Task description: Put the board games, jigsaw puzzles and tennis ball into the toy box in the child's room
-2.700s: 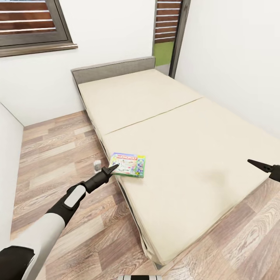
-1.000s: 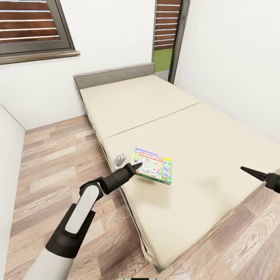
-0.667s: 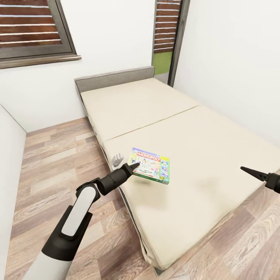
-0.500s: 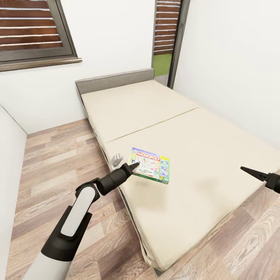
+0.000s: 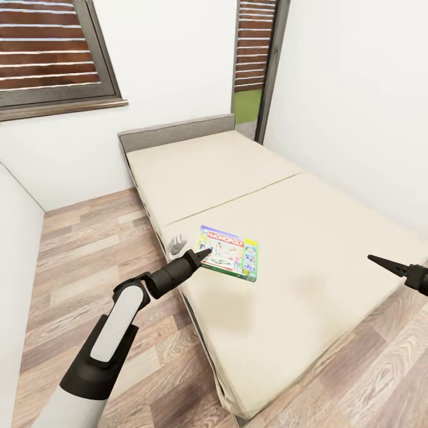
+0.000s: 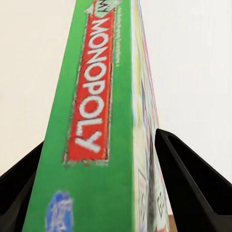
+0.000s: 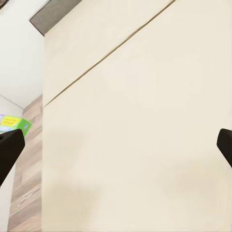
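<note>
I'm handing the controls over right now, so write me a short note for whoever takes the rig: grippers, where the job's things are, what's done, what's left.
Left gripper: shut on the Monopoly board game, pinching the green edge of the box between its fingers, at the near side of the bed.
Right gripper: open and empty, above the mattress.
Done: the Monopoly box is gripped at its edge; its shadow on the mattress suggests it is just lifted.
Left: carry this game to the toy box, then gather the remaining toys. No other toy lies on the visible bed surface.

White-and-black left arm (image 5: 113,333) ends in a tapered black pincer (image 5: 199,256).
</note>
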You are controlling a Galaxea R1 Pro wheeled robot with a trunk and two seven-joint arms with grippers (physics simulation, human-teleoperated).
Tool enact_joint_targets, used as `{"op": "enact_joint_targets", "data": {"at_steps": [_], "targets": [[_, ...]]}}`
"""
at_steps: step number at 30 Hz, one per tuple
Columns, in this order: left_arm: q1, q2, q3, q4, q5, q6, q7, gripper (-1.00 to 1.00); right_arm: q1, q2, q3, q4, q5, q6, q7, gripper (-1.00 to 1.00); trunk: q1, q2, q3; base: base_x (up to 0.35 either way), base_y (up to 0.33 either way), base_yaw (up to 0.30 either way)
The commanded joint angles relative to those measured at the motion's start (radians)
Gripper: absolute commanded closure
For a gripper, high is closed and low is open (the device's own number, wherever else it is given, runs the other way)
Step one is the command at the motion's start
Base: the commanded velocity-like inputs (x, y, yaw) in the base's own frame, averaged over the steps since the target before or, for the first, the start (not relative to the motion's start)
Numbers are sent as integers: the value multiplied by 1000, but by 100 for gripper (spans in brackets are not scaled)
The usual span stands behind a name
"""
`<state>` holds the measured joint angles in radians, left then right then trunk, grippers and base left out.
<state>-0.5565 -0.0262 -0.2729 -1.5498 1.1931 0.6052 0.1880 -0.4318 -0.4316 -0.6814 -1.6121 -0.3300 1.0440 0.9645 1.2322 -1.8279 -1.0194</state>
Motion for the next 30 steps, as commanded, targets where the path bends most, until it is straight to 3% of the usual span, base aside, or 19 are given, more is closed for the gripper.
{"op": "enact_joint_targets", "data": {"at_steps": [1, 30], "targets": [[0, 0, 0, -1, 10, 3, 9, 100, -1, 0, -1, 0, 5, 3, 6, -100, -4, 7, 4, 0, 0, 0], [1, 14, 7, -13, 12, 16, 7, 100, -1, 8, -6, 3, 6, 3, 4, -100, -115, 210, 101, 0, 0, 0]]}}
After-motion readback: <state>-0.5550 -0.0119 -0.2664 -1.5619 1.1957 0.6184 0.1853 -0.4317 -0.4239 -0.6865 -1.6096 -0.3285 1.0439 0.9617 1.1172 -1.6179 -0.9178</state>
